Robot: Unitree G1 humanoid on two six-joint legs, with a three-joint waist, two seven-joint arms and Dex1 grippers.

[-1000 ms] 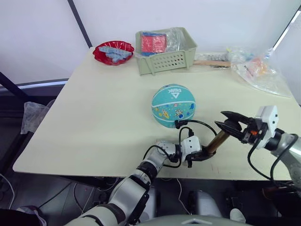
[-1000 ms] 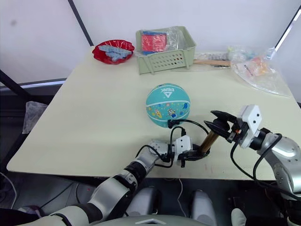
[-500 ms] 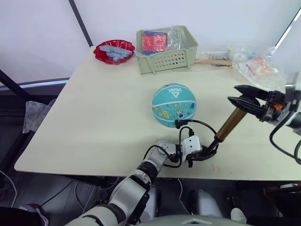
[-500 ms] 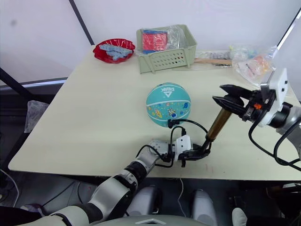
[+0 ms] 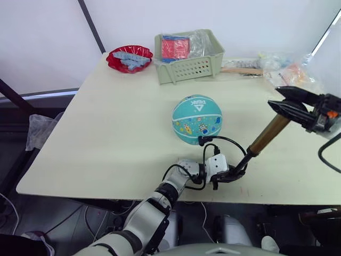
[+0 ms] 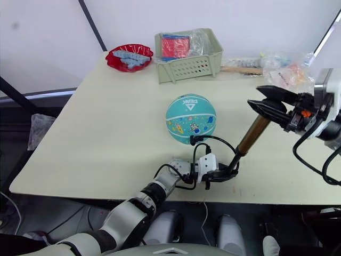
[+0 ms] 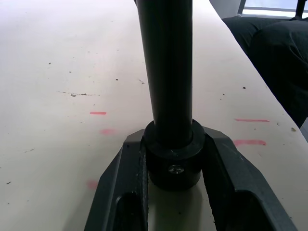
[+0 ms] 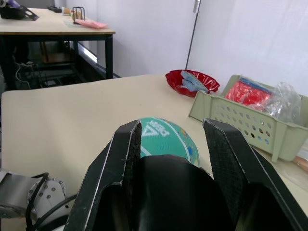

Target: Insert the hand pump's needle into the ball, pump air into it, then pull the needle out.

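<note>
left end effector (image 5: 230, 174) gripping pump (image 5: 269, 134) base on table (image 5: 106, 133) | right end effector (image 5: 292, 106) holding handle, raised far-right | hose (image 5: 224, 140) running to ball (image 5: 196, 119)

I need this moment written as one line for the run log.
left end effector: shut on hand pump base | right end effector: shut on pump handle, raised | hose leads to ball | phase: pumping
</note>
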